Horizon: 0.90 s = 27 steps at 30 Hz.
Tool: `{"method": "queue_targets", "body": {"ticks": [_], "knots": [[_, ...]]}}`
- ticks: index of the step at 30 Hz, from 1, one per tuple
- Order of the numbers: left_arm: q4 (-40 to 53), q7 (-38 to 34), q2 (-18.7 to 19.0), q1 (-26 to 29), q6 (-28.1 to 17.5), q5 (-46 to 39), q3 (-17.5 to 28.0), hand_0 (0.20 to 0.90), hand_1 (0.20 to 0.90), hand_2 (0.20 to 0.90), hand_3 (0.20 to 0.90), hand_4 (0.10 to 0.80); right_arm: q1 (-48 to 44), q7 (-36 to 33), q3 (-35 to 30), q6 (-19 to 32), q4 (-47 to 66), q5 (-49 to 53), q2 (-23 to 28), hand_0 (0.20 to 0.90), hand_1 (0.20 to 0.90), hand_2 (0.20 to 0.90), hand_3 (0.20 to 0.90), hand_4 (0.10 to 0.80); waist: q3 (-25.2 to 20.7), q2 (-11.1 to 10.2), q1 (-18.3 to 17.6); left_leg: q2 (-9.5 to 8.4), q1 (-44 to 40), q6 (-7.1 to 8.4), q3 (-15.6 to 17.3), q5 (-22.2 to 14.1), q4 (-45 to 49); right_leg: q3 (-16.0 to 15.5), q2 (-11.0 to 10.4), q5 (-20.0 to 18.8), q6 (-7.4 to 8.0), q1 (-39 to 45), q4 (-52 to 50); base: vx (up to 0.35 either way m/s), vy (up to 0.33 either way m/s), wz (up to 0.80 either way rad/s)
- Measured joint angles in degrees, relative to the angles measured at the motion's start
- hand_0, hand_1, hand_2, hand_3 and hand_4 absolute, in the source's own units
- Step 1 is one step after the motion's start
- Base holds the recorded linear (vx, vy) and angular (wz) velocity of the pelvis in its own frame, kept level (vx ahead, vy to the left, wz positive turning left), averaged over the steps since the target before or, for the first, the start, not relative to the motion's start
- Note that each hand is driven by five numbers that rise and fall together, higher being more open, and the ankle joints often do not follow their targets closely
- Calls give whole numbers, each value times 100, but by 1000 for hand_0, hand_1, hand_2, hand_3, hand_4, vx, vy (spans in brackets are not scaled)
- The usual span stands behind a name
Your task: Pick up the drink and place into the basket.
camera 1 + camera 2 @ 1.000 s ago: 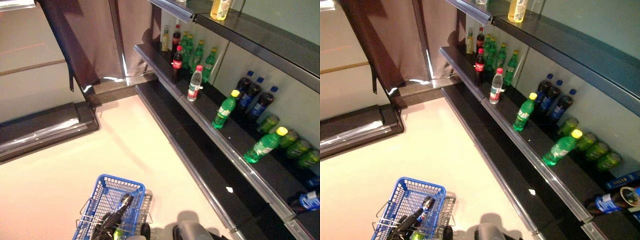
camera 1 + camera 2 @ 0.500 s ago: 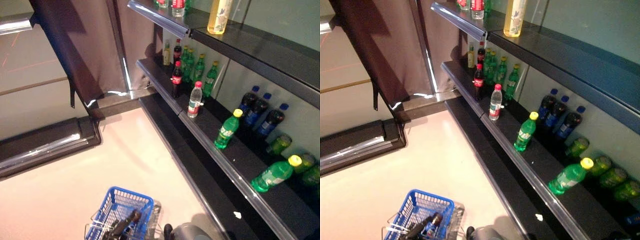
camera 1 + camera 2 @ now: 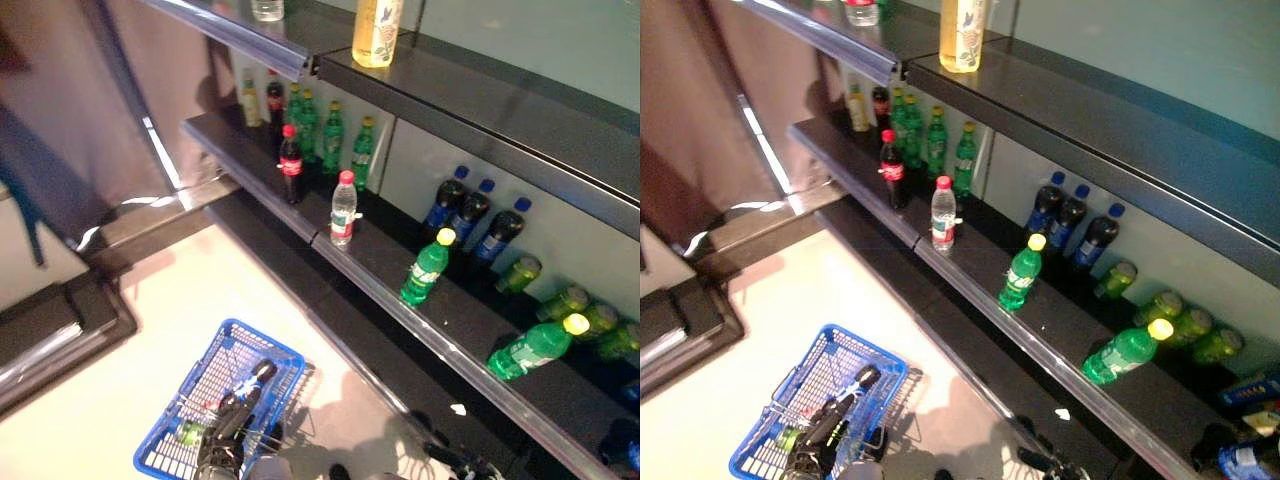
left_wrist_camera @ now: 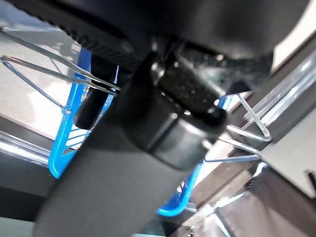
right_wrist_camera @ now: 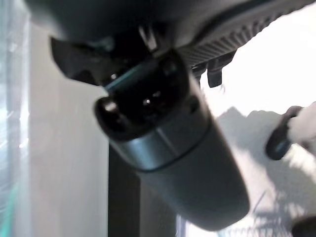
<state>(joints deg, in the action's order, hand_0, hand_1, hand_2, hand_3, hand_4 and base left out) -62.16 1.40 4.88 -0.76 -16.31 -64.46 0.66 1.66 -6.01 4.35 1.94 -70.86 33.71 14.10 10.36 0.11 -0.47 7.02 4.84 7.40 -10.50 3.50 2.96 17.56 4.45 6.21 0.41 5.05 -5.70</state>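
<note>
While one blue basket (image 3: 280, 357) sits low, three dark bottles (image 3: 472, 212) stand shelved.

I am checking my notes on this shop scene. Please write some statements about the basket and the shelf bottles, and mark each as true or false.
1. The blue basket stands on the floor in front of the shelves. True.
2. The basket is empty. False: a dark bottle lies inside it.
3. One green bottle with a yellow cap stands upright at the front of the middle shelf. True.
4. The clear bottle with a red cap lies on its side. False: it stands upright.
5. A yellowish bottle stands on the upper shelf. True.
</note>
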Motion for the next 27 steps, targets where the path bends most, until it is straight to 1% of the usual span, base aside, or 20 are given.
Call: {"method": "queue_targets", "body": {"ticks": [1, 2, 3, 4, 5, 6, 7, 9, 11, 12, 13, 16, 20, 21, 22, 23, 24, 25, 26, 27], "knots": [[-46, -72, 41, 23, 33, 9, -9, 300, 300, 300, 200, 100, 98, -5, -13, -55, 2, 2, -76, 900, 900, 900, 900, 800, 33, -176, -65, -177, -110, -132, 251, 75, -60, -104, -247, 247, 108, -77, -266, 237, 355, -14], [-47, -95, 146, 68, 63, 37, -3, 300, 300, 300, 200, 100, 205, 0, -11, -98, -11, 1, -180, 900, 900, 900, 900, 800, 48, -336, -135, -375, -193, -253, 315, 114, -144, -229, -468, 392, 211, -94, -379, 134, 209, -10], [-60, -102, 237, 62, 105, 97, -15, 300, 300, 300, 200, 100, 316, -1, -30, -153, -22, -2, -293, 900, 900, 900, 900, 800, 63, -425, -141, -533, -313, -389, 410, 125, -264, -430, -675, 474, 297, -119, -514, 108, 178, -14], [-81, -102, 265, 58, 131, 133, -37, 300, 300, 300, 200, 100, 363, 2, -27, -178, -29, -7, -353, 900, 900, 900, 900, 800, 86, -439, -136, -568, -392, -463, 485, 134, -340, -566, -749, 474, 309, -146, -603, 92, 194, -42], [-81, -101, 295, 4, 135, 153, -57, 300, 300, 300, 200, 100, 380, 16, -22, -210, -31, -22, -453, 900, 900, 900, 900, 800, 116, -424, -107, -574, -527, -547, 660, 135, -468, -921, -874, 445, 340, -265, -834, 89, 179, -88], [-74, -89, 335, -104, 135, 234, -51, 300, 300, 300, 200, 100, 346, -1, -50, -124, -5, -60, -548, 900, 900, 900, 900, 800, 160, -405, -11, -548, -717, -634, 1022, 120, -639, -1409, -1070, 344, 396, -454, -1048, 131, 214, -130], [-79, -88, 376, -183, 137, 245, -42, 300, 300, 300, 200, 100, 331, -9, 6, -60, 38, -136, -496, 900, 900, 900, 900, 800, 170, -403, 16, -551, -817, -677, 1171, 94, -706, -1698, -1151, 347, 445, -523, -991, 120, 143, -118], [-83, -87, 461, -183, 169, 246, -45, 300, 300, 300, 200, 100, 371, -77, 65, -72, 154, -180, -504, 900, 900, 900, 900, 800, 174, -413, 11, -537, -853, -692, 1196, 56, -775, -2040, -1146, 307, 470, -517, -624, 87, 86, -53], [-82, -87, 507, -220, 173, 254, -39, 300, 300, 300, 200, 100, 365, -110, 124, -99, 209, -222, -505, 900, 900, 900, 900, 800, 164, -464, 98, -532, -875, -681, 1462, 17, -774, -2371, -1163, 150, 434, -535, -363, 111, -17, -52], [-81, -109, 498, -290, 180, 262, 13, 300, 300, 300, 200, 100, 319, -102, 155, -103, 237, -318, -500, 900, 900, 900, 900, 800, 155, -482, 131, -492, -909, -640, 1741, -28, -774, -2533, -1209, -131, 453, -542, -181, 180, -79, -74], [-63, -110, 497, -356, 179, 265, 31, 300, 300, 300, 200, 100, 303, -92, 156, -91, 292, -438, -499, 900, 900, 900, 900, 800, 162, -466, 165, -425, -945, -596, 1864, -58, -774, -2642, -1200, -219, 458, -516, -80, 177, -100, -68], [-10, -111, 465, -404, 179, 324, 219, 300, 300, 300, 200, 100, 405, -85, 407, -97, 674, -847, -451, 900, 900, 900, 900, 800, 167, -457, 147, -260, -969, -456, 1878, -108, -663, -2653, -988, -345, 340, -342, 200, 137, -99, -20], [5, -124, 412, -339, 169, 475, 222, 300, 300, 300, 200, 100, 348, -52, 756, -147, 1260, -1219, -293, 900, 900, 900, 900, 800, 148, -481, 183, -215, -841, -413, 1922, -196, -291, -2557, -906, -329, 223, -309, 295, 71, -94, -11], [16, -134, 435, -267, 163, 496, 227, 300, 300, 300, 200, 100, 271, -31, 893, -202, 1476, -1363, -268, 900, 900, 900, 900, 800, 151, -534, 202, -234, -658, -387, 1866, -208, 35, -2493, -908, -318, 198, -353, 291, 22, -55, -4], [32, -178, 491, -146, 159, 498, 228, 300, 300, 300, 200, 100, 178, 15, 1073, -280, 1787, -1482, -244, 900, 900, 900, 900, 800, 170, -629, 220, -292, -290, -319, 1656, -194, 684, -2427, -964, -341, 150, -381, 288, 28, -35, -3], [50, -210, 520, -52, 154, 491, 228, 300, 300, 300, 200, 100, 142, 61, 1233, -294, 2029, -1583, -210, 900, 900, 900, 900, 800, 189, -673, 282, -347, -29, -242, 1481, -154, 1179, -2305, -982, -393, 69, -391, 288, 31, 63, -13], [115, -218, 489, -10, 120, 451, 225, 300, 300, 300, 200, 100, 111, 135, 1396, -277, 2239, -1669, -119, 900, 900, 900, 900, 800, 207, -676, 354, -370, 162, -187, 1271, -160, 1577, -2179, -984, -418, 33, -401, 275, 66, 134, -38], [214, -220, 433, -34, 58, 384, 206, 300, 300, 300, 200, 100, 28, 218, 1595, -269, 2372, -1802, -19, 900, 900, 900, 900, 800, 191, -617, 403, -353, 209, -185, 1053, -299, 1529, -2097, -952, -455, 11, -430, 286, 90, 165, -50], [247, -214, 383, -86, 19, 344, 144, 300, 300, 300, 200, 100, -59, 264, 1671, -254, 2479, -1863, 80, 900, 900, 900, 900, 800, 152, -539, 408, -281, 216, -220, 933, -331, 1172, -2076, -927, -429, 46, -527, 247, 105, 179, -43], [242, -223, 302, -64, -14, 352, 40, 300, 300, 300, 200, 100, -186, 289, 1749, -253, 2558, -1895, 202, 900, 900, 900, 900, 800, 236, -368, 404, -150, 233, -211, 1017, -298, 761, -2074, -870, -457, 4, -590, 192, 93, 188, -18]]}}
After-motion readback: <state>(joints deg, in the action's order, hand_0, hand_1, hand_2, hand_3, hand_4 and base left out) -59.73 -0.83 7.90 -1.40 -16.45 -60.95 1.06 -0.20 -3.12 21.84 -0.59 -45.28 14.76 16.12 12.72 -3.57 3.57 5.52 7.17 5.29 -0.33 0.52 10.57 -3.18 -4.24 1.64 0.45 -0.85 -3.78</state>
